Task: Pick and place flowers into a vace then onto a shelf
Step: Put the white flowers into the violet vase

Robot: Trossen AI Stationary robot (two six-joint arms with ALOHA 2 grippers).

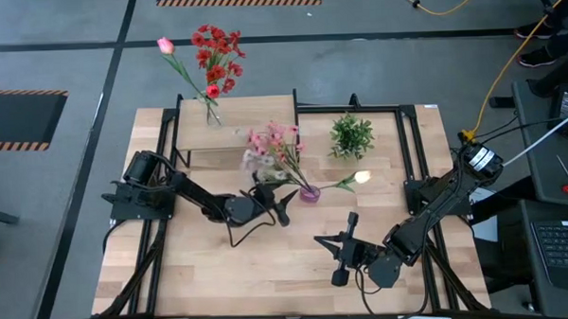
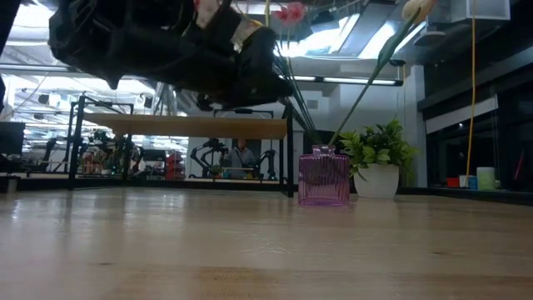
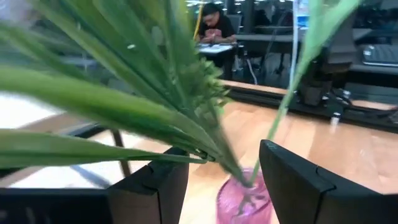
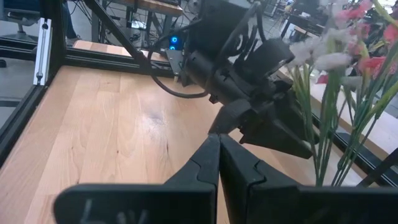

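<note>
Left hand (image 1: 284, 203) spread around stems in pink vase (image 1: 309, 193); right hand (image 1: 341, 259) pressed together. Could snag flowers (image 1: 274, 150), tipping vase, if withdrawn carelessly.

Illumination is even and bright from overhead; ceiling light panels (image 2: 366, 33) glare in the low view and silhouette the left arm (image 2: 166, 50). In the left wrist view the near green leaves (image 3: 112, 106) are strongly blurred, and the tabletop (image 2: 250, 250) foreground in the low view is soft
</note>
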